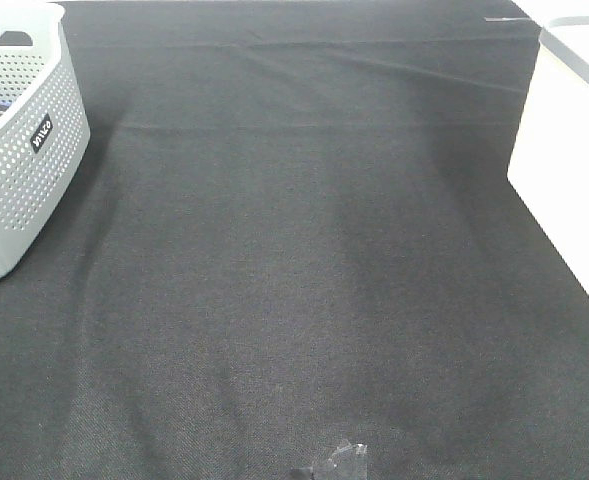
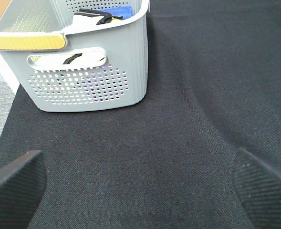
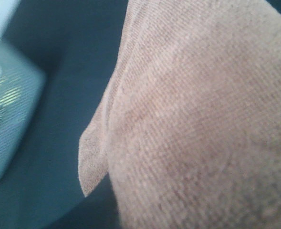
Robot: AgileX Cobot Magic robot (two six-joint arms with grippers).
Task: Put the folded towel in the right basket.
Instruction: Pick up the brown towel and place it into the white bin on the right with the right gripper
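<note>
The folded towel point(image 3: 192, 119) is pinkish-brown and fills most of the right wrist view, very close to the camera and hanging above the black cloth. It hides my right gripper's fingers. Neither towel nor right gripper shows in the exterior high view. A white container point(image 1: 574, 150) with a grey rim stands at the table's right edge. My left gripper point(image 2: 140, 179) is open and empty over the black cloth, its fingers point(image 2: 16, 183) wide apart, facing the grey basket point(image 2: 88, 71).
The grey perforated basket point(image 1: 19, 150) stands at the far left and holds blue and black items point(image 2: 109, 12). It shows blurred in the right wrist view point(image 3: 6, 119). A small grey piece point(image 1: 340, 461) pokes in at the front edge.
</note>
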